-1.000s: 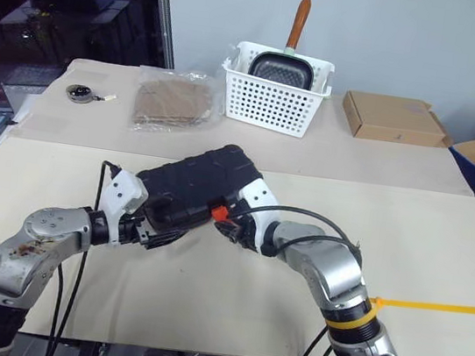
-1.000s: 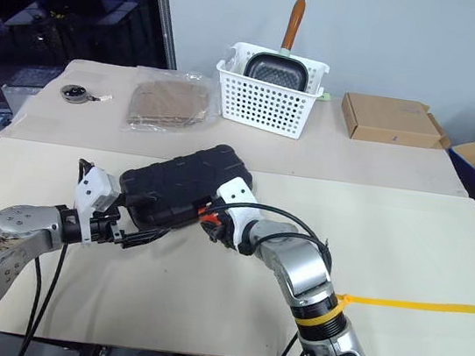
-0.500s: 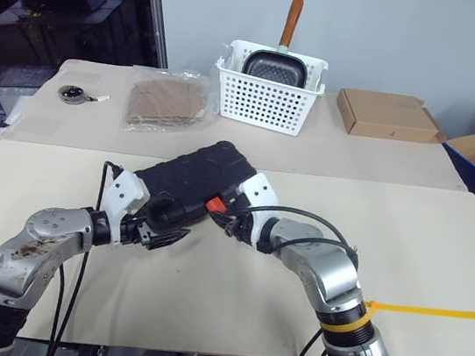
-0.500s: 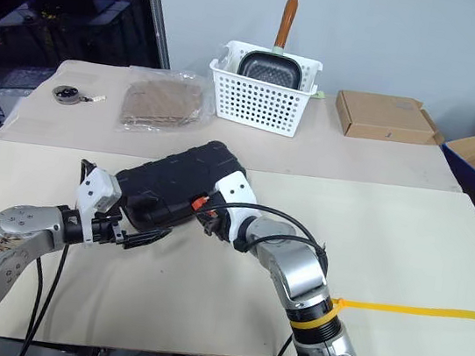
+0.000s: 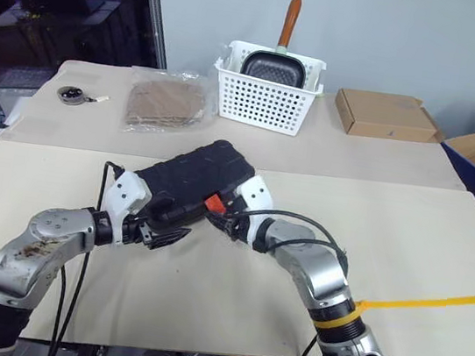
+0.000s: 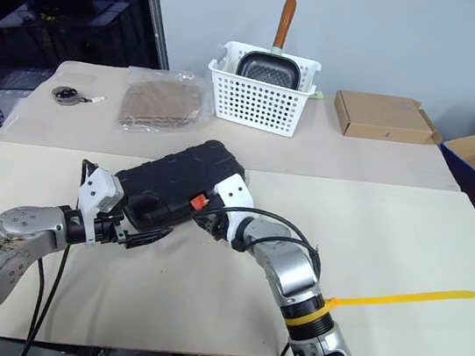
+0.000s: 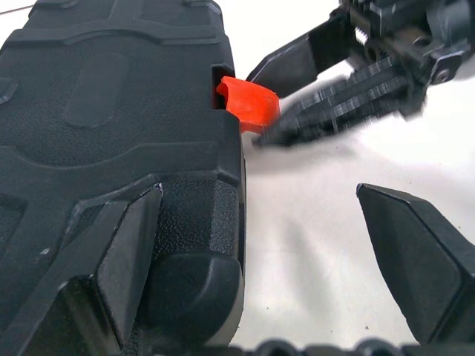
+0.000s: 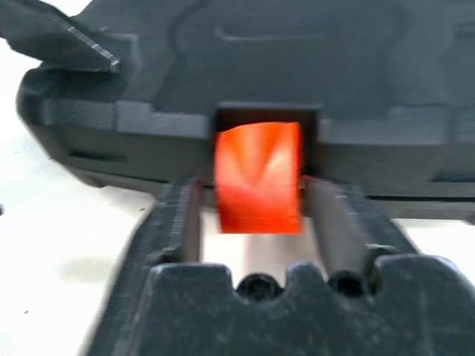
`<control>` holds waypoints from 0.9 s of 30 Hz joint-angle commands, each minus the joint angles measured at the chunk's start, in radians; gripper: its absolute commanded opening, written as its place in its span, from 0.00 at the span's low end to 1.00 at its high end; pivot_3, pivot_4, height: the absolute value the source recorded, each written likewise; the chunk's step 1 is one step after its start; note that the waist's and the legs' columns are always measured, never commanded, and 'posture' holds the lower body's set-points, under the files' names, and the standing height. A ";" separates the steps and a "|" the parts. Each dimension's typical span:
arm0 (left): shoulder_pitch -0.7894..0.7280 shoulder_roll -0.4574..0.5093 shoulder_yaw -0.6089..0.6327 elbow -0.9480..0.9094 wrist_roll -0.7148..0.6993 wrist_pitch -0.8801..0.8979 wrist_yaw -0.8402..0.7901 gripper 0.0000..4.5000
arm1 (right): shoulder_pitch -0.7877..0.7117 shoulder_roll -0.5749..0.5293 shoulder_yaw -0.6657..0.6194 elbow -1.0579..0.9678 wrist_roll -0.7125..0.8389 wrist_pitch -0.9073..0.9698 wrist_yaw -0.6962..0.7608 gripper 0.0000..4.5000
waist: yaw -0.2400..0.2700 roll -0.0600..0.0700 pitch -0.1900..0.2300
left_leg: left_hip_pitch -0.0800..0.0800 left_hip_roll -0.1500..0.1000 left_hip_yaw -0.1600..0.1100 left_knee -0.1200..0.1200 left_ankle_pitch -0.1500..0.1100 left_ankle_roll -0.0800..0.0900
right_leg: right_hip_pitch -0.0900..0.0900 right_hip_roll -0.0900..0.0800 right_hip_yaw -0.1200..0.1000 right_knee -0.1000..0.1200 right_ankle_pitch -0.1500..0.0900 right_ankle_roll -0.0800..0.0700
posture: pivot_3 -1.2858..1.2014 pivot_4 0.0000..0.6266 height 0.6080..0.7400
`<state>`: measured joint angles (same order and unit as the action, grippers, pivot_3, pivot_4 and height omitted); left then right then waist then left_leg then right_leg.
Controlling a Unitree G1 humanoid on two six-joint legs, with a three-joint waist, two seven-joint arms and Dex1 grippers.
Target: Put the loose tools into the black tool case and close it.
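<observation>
Two pale tabletops (image 5: 404,255) abut under a grey wall, a dark window at left. One black tool case (image 5: 188,180) lies closed near the middle. Behind stand one white basket (image 5: 267,94), one cardboard box (image 5: 388,116), one bagged brown pad (image 5: 170,102). Left gripper (image 5: 168,232) gapes wide around the case's corner. Right gripper (image 8: 252,215) straddles the orange latch (image 8: 258,174), fingers parted.

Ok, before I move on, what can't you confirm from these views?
- Case contents: the shut lid of the black tool case hides whether the tools are inside.
- Orange latch: whether it has clicked home; right wrist view is blurred.
- Right gripper: motion-blurred in the left wrist view.
- Frying pan: its lower part is hidden by the white basket.
</observation>
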<state>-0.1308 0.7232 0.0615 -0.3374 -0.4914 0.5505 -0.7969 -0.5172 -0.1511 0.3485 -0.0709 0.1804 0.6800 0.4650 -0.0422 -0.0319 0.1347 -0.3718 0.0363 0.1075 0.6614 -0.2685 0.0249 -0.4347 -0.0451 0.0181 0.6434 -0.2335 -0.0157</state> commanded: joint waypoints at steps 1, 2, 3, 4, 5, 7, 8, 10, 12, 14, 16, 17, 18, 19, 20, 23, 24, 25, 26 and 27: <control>0.008 -0.007 -0.014 0.000 0.005 0.016 -0.001 1.00 | 0.005 -0.050 -0.044 -0.081 0.015 0.010 0.036 0.77 | 0.001 0.000 0.000 | 0.000 0.000 0.000 0.000 0.000 0.000 | 0.000 0.000 0.000 0.000 0.000 0.000 | 0.52 0.24 1.00; 0.008 -0.010 -0.014 0.001 0.007 0.015 -0.001 1.00 | 0.010 -0.065 -0.048 -0.104 0.021 0.023 0.048 0.77 | 0.003 0.000 0.000 | 0.000 0.000 0.000 0.000 0.000 0.000 | 0.000 -0.001 0.000 -0.001 0.000 0.000 | 0.52 0.24 1.00; 0.008 -0.011 -0.014 0.002 0.008 0.014 -0.001 1.00 | 0.013 -0.078 -0.055 -0.126 0.031 0.037 0.057 0.77 | 0.005 0.000 0.000 | 0.000 0.000 0.000 0.000 0.000 0.000 | 0.001 -0.001 0.000 -0.001 0.000 0.000 | 0.52 0.24 1.00; 0.009 -0.012 -0.013 0.002 0.008 0.013 -0.001 1.00 | 0.015 -0.092 -0.064 -0.151 0.044 0.058 0.066 0.77 | 0.005 0.000 0.000 | 0.000 0.000 0.000 0.000 0.000 0.000 | 0.001 -0.001 0.000 -0.002 0.000 0.001 | 0.52 0.24 1.00; 0.008 -0.013 -0.013 0.004 0.009 0.011 0.000 1.00 | 0.018 -0.105 -0.072 -0.174 0.055 0.080 0.072 0.77 | 0.005 0.000 0.000 | 0.000 0.000 0.000 0.000 0.000 0.000 | 0.001 -0.001 0.000 -0.002 0.000 0.001 | 0.52 0.24 1.00; 0.005 -0.015 -0.013 0.008 0.011 0.009 0.000 1.00 | 0.022 -0.128 -0.083 -0.210 0.073 0.120 0.083 0.77 | 0.005 0.000 0.000 | 0.000 0.000 0.000 0.000 0.000 0.000 | 0.000 -0.001 0.000 -0.001 0.000 0.000 | 0.52 0.24 1.00; 0.002 -0.016 -0.013 0.011 0.012 0.008 0.000 1.00 | 0.024 -0.135 -0.091 -0.222 0.081 0.140 0.083 0.72 | 0.003 0.000 0.000 | 0.000 0.000 0.000 0.000 0.000 0.000 | 0.000 0.000 0.000 -0.001 0.000 0.000 | 0.52 0.24 1.00; -0.003 -0.017 -0.014 0.018 0.016 0.007 -0.002 1.00 | 0.025 -0.134 -0.110 -0.235 0.102 0.168 0.079 0.61 | 0.003 0.000 0.000 | 0.000 0.000 0.000 0.000 0.000 0.000 | 0.000 0.000 0.000 -0.001 0.000 0.000 | 0.52 0.24 1.00; -0.006 -0.018 -0.015 0.023 0.019 0.005 -0.003 1.00 | 0.018 -0.101 -0.142 -0.229 0.126 0.186 0.057 0.46 | 0.003 0.000 0.000 | 0.000 0.000 0.000 0.000 0.000 0.000 | 0.000 0.000 0.000 -0.001 0.000 0.000 | 0.52 0.24 1.00; -0.007 -0.020 -0.016 0.026 0.022 0.003 -0.004 1.00 | 0.006 -0.069 -0.161 -0.216 0.138 0.195 0.038 0.32 | 0.003 0.000 0.000 | 0.000 0.000 0.000 0.000 0.000 0.000 | 0.001 0.000 0.000 -0.001 0.000 0.000 | 0.52 0.24 1.00; -0.008 -0.021 -0.016 0.028 0.026 0.002 -0.006 1.00 | -0.007 -0.035 -0.170 -0.190 0.139 0.196 0.015 0.16 | 0.003 0.000 0.000 | 0.000 0.000 0.000 0.000 0.000 0.000 | 0.000 0.000 0.000 -0.001 0.000 0.000 | 0.52 0.24 1.00; -0.009 -0.021 -0.017 0.029 0.028 0.001 -0.006 1.00 | -0.012 -0.019 -0.174 -0.176 0.139 0.195 0.005 0.07 | 0.003 0.000 0.000 | 0.000 0.000 0.000 0.000 0.000 0.000 | 0.000 0.000 0.000 -0.001 0.000 0.000 | 0.52 0.24 1.00; -0.009 -0.022 -0.017 0.029 0.029 0.000 -0.006 1.00 | -0.015 -0.008 -0.177 -0.163 0.136 0.193 -0.004 0.01 | 0.003 0.000 0.000 | 0.000 0.000 0.000 0.000 0.000 0.000 | 0.000 0.000 0.000 -0.001 0.000 0.000 | 0.52 0.24 1.00; -0.009 -0.022 -0.018 0.028 0.030 0.000 -0.005 1.00 | -0.017 0.002 -0.177 -0.150 0.132 0.190 -0.011 0.01 | 0.004 0.000 0.000 | 0.000 0.000 0.000 0.000 0.000 0.000 | 0.000 0.000 0.000 -0.001 0.000 0.000 | 0.52 0.24 1.00; -0.008 -0.023 -0.018 0.027 0.031 -0.001 -0.005 1.00 | -0.015 0.009 -0.175 -0.136 0.126 0.187 -0.017 0.01 | 0.004 0.000 0.000 | 0.000 0.000 0.000 0.000 0.000 0.000 | 0.000 0.000 0.000 -0.001 0.000 0.000 | 0.52 0.24 1.00; -0.006 -0.025 -0.018 0.023 0.033 -0.001 -0.002 1.00 | -0.009 0.017 -0.166 -0.112 0.114 0.187 -0.030 0.01 | 0.004 0.000 0.000 | 0.000 0.000 0.000 0.000 0.000 0.000 | 0.000 0.000 0.000 -0.001 0.000 0.000 | 0.52 0.24 1.00; -0.004 -0.025 -0.018 0.023 0.033 -0.001 -0.001 1.00 | -0.008 0.016 -0.162 -0.110 0.112 0.189 -0.031 0.01 | 0.004 0.000 0.000 | 0.000 0.000 0.000 0.000 0.000 0.000 | 0.000 0.000 0.000 -0.001 0.000 0.000 | 0.52 0.24 1.00; -0.002 -0.025 -0.018 0.023 0.034 -0.003 -0.001 1.00 | -0.006 0.015 -0.155 -0.108 0.110 0.187 -0.031 0.01 | 0.004 0.000 0.000 | 0.000 0.000 0.000 0.000 0.000 0.000 | 0.000 0.000 0.000 -0.001 0.000 0.000 | 0.52 0.24 1.00; 0.000 -0.025 -0.017 0.025 0.036 -0.005 -0.001 1.00 | -0.006 0.017 -0.150 -0.106 0.110 0.188 -0.031 0.01 | 0.003 0.000 0.000 | 0.000 0.000 0.000 0.000 0.000 0.000 | 0.000 0.000 0.000 -0.001 0.000 0.000 | 0.52 0.24 1.00; 0.001 -0.025 -0.017 0.026 0.036 -0.006 -0.001 1.00 | -0.007 0.018 -0.146 -0.105 0.111 0.189 -0.029 0.01 | 0.003 0.000 0.000 | 0.000 0.000 0.000 0.000 0.000 0.000 | 0.000 0.000 0.000 -0.001 0.000 0.000 | 0.52 0.24 1.00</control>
<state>-0.1434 0.7014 0.0562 -0.3236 -0.4688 0.5410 -0.7974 -0.5203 -0.1382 0.1928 -0.1586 0.2869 0.8755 0.4347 -0.0392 -0.0319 0.1346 -0.3720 0.0363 0.1075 0.6612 -0.2686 0.0252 -0.4343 -0.0453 0.0180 0.6424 -0.2332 -0.0154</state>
